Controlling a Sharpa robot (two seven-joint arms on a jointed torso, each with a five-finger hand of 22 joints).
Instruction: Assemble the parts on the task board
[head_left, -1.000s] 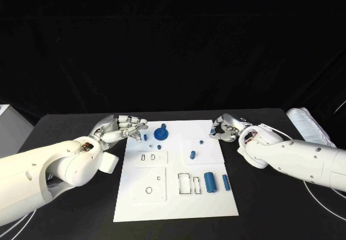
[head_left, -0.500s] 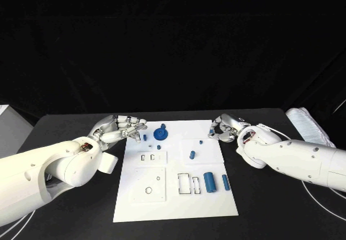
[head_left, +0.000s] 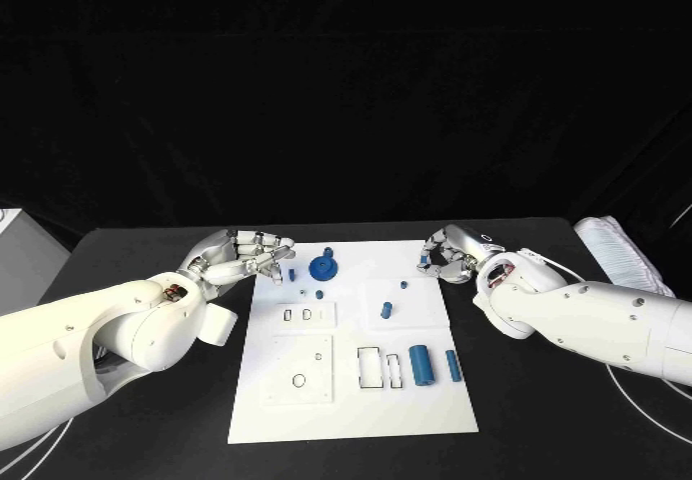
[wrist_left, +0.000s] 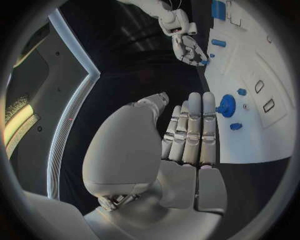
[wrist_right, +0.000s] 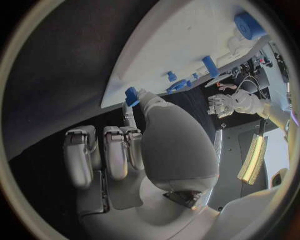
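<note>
Head view first: the white, flat task board (head_left: 353, 400) lies lengthwise on the matte black bench (head_left: 144, 420), between the two hands. Left hand (head_left: 242, 256), silver and glossy, sits at the board's far left corner, its fingers drawn together, and whether anything is between them I cannot tell. Right hand (head_left: 447, 256) is at the far right corner, and the right wrist view shows a small blue part (wrist_right: 131, 96) pinched at its fingertips, right at the board's edge. Just beside the left hand lies a round blue wheel-shaped part (head_left: 323, 267) with a small blue peg (head_left: 290, 274) next to it. Closer to the right hand stands a short blue stub (head_left: 387, 310) on a raised white block. Nearer the robot, a fat blue cylinder (head_left: 421, 364) and a slim blue bar (head_left: 451, 364) lie side by side, next to outlined rectangular slots (head_left: 381, 367). Beyond the right arm, a pale ribbed bundle (head_left: 620, 255) rests on the bench's edge.
</note>
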